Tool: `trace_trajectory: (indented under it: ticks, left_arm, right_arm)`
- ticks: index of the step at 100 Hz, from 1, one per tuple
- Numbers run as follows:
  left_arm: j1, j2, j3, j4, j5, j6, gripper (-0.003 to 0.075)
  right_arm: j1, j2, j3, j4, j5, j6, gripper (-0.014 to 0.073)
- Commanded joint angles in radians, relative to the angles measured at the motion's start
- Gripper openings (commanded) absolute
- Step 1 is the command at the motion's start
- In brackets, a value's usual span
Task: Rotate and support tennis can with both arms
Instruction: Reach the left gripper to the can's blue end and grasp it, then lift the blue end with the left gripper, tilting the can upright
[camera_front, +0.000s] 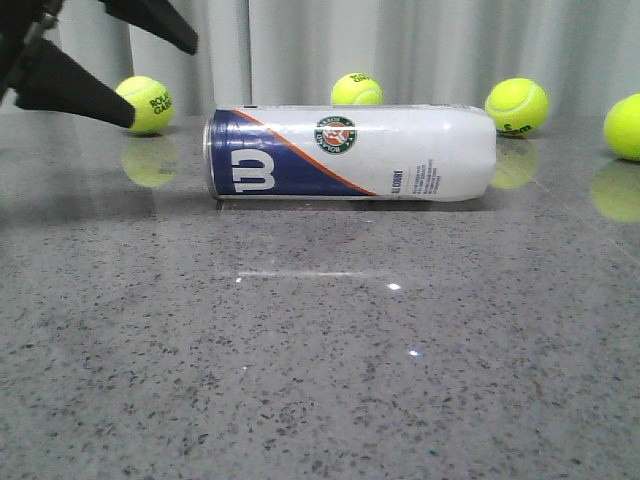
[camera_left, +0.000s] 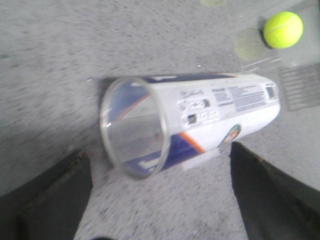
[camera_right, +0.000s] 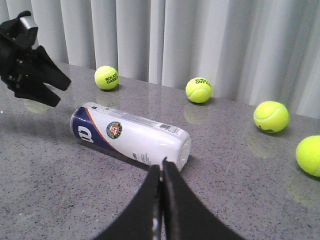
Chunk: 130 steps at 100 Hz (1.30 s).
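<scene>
The tennis can (camera_front: 350, 152) lies on its side across the middle of the grey table, blue Wilson end to the left, white end to the right. My left gripper (camera_front: 164, 80) hovers open and empty above and left of the can's rimmed end. In the left wrist view the can (camera_left: 210, 115) shows its open, empty end between my spread fingers (camera_left: 50, 200), which do not touch it. My right gripper (camera_right: 162, 164) is shut and empty, its tips high over the table and well away from the can (camera_right: 130, 134). The left gripper (camera_right: 62, 92) also shows there.
Several yellow-green tennis balls sit behind the can: far left (camera_front: 148, 104), middle (camera_front: 356, 90), right (camera_front: 516, 105) and at the right edge (camera_front: 625, 125). A grey curtain (camera_front: 420, 50) closes the back of the speckled table (camera_front: 320, 380).
</scene>
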Motion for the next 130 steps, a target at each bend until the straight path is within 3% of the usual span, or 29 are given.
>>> trace_trajectory:
  ticks: [1,19,30,40,52,64,104,114,130]
  left_arm:
    - [-0.042,0.021,-0.065,-0.128,0.006,0.046,0.0546]
    - [-0.099,0.118,-0.120,-0.274,0.044,0.119,0.0542]
    - [-0.114,0.152,-0.129,-0.342,0.085,0.154,0.0481]
    - [-0.114,0.163,-0.129,-0.353,0.122,0.154,0.0358]
    - [-0.114,0.165,-0.129,-0.368,0.148,0.158,0.0143]
    - [-0.114,0.165,-0.129,-0.395,0.173,0.183,-0.0020]
    - [-0.114,0.107,-0.141,-0.504,0.223,0.300,-0.0019]
    - [-0.114,0.032,-0.159,-0.447,0.176,0.309,-0.0019]
    - [-0.114,-0.082,-0.224,-0.236,0.114,0.239,-0.0019]
  right_arm:
    - [-0.005,0.010,-0.023,-0.008,-0.076,0.002,-0.0061]
    - [-0.005,0.010,-0.023,-0.008,-0.076,0.002,-0.0061]
    - [-0.005,0.010,-0.023,-0.008,-0.076,0.002,-0.0061]
    - [-0.005,0.010,-0.023,-0.008,-0.076,0.002,-0.0061]
    - [-0.005,0.010,-0.023,-0.008,-0.076,0.002,-0.0061]
    - [-0.005,0.010,-0.023,-0.008,-0.076,0.002,-0.0061]
    - [-0.005,0.010,-0.023,-0.008,-0.076,0.002,-0.0061]
    - [-0.005,0.010,-0.023,-0.008,-0.076,0.002,-0.0061]
    - [-0.005,0.010,-0.023,-0.008,-0.076,0.002,-0.0061]
